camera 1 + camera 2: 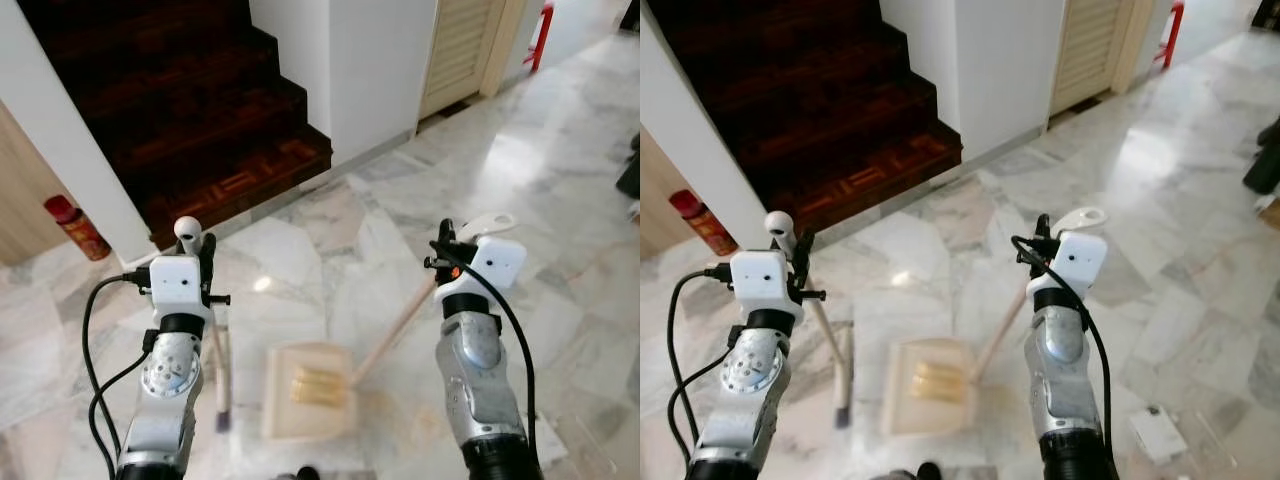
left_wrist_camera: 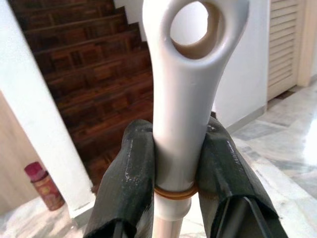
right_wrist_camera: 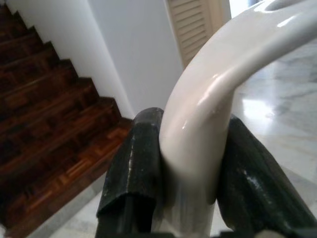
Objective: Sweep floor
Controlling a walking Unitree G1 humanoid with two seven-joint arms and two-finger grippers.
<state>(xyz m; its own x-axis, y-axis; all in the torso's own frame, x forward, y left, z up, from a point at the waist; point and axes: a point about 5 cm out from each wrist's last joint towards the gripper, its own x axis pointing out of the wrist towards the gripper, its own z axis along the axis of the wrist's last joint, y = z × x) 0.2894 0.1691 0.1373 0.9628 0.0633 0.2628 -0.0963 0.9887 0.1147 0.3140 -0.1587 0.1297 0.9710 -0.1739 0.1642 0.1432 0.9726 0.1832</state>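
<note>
Left eye view has the left gripper clamped on the white plastic broom handle, the right gripper clamped on the cream long-handled dustpan at six o'clock on the marble floor, yellowish debris already collected, sweeping seemingly well underway.

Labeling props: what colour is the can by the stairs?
Red, with an orange patterned body; the can shows best in the left eye view, beside the stairs.

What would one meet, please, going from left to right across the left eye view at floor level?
Red can → left gripper on the broom handle → dustpan → right gripper on the dustpan handle.
</note>
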